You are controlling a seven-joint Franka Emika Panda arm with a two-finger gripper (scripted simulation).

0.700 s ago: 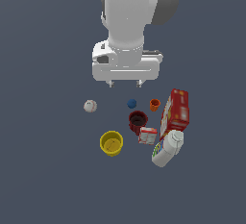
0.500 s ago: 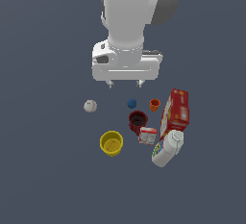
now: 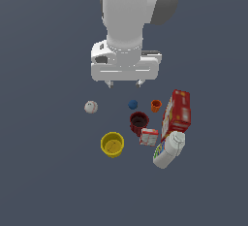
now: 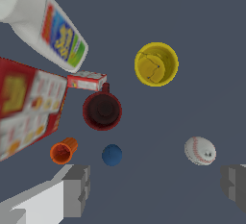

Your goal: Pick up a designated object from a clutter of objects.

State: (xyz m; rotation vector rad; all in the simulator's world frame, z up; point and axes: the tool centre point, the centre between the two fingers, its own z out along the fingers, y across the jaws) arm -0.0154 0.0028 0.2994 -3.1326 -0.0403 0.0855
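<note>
The maroon mug stands upright in the middle of the clutter, dark inside; it also shows in the wrist view, its handle against a small red box. My gripper hangs open and empty above the surface, higher in the exterior view than the mug. In the wrist view its two grey fingers stand wide apart, with the blue ball between them and the mug.
A yellow cup, a tiny orange cup, a blue ball and a white baseball surround the mug. A large red box, a small red box and a white bottle lie on the exterior view's right.
</note>
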